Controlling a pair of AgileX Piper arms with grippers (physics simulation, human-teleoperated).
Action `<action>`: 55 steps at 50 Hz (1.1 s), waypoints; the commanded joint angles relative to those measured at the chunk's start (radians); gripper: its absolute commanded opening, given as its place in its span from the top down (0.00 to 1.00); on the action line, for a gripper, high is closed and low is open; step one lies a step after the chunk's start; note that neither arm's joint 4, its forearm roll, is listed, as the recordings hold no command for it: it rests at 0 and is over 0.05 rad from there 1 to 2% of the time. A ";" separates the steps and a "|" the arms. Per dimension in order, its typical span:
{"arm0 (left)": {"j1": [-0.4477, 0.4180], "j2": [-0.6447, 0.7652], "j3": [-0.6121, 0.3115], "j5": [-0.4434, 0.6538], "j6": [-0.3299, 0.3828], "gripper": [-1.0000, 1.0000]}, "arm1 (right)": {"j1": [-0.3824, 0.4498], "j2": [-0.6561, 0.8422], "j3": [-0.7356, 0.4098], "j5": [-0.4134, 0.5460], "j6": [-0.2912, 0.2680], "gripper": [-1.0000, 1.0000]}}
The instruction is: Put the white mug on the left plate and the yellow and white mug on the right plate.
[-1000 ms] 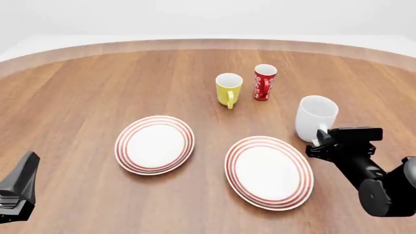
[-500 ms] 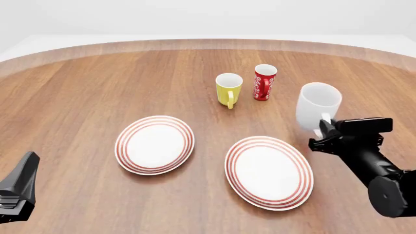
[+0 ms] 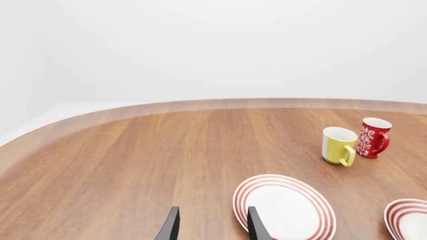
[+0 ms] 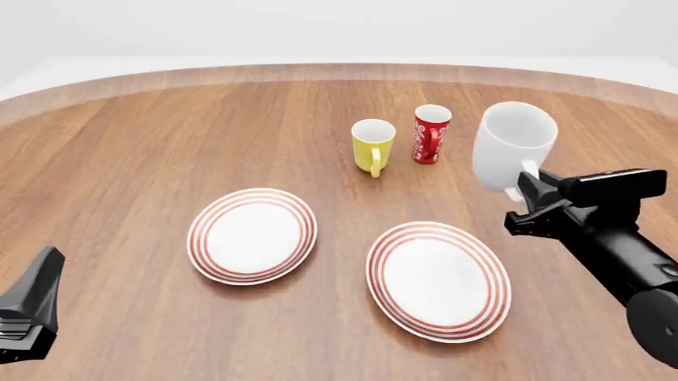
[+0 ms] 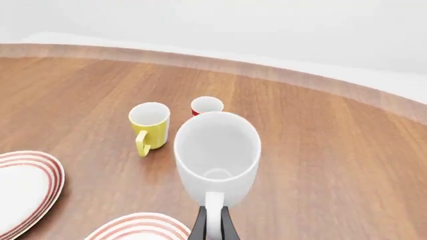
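Observation:
The white mug (image 4: 514, 147) hangs in the air above the table, to the right of the right plate (image 4: 437, 279). My right gripper (image 4: 526, 200) is shut on its handle (image 5: 213, 202), with the mug's mouth (image 5: 217, 150) tilted toward the wrist camera. The yellow and white mug (image 4: 372, 144) stands upright behind both plates, handle toward the front. The left plate (image 4: 252, 235) lies bare at centre left. My left gripper (image 3: 212, 227) is open and holds nothing, low at the front left corner (image 4: 32, 309), well short of the left plate (image 3: 283, 210).
A slim red mug (image 4: 430, 133) with a white pattern stands just right of the yellow and white mug (image 3: 339, 145), close behind the lifted white mug. The round wooden table's far edge (image 4: 339, 71) curves across the back.
My right gripper has risen with the white mug, lifting it off the table and slightly back. The left arm, both plates and the other mugs have not moved.

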 commanded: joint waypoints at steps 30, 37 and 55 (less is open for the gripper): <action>0.000 0.000 0.000 0.000 0.000 0.00 | 0.308 -0.251 -0.094 0.255 0.042 1.00; 0.000 0.000 0.000 0.000 0.000 0.00 | 0.339 -0.243 -0.112 0.265 0.032 1.00; 0.000 0.000 0.000 0.000 0.000 0.00 | 0.449 -0.129 -0.193 0.236 -0.009 1.00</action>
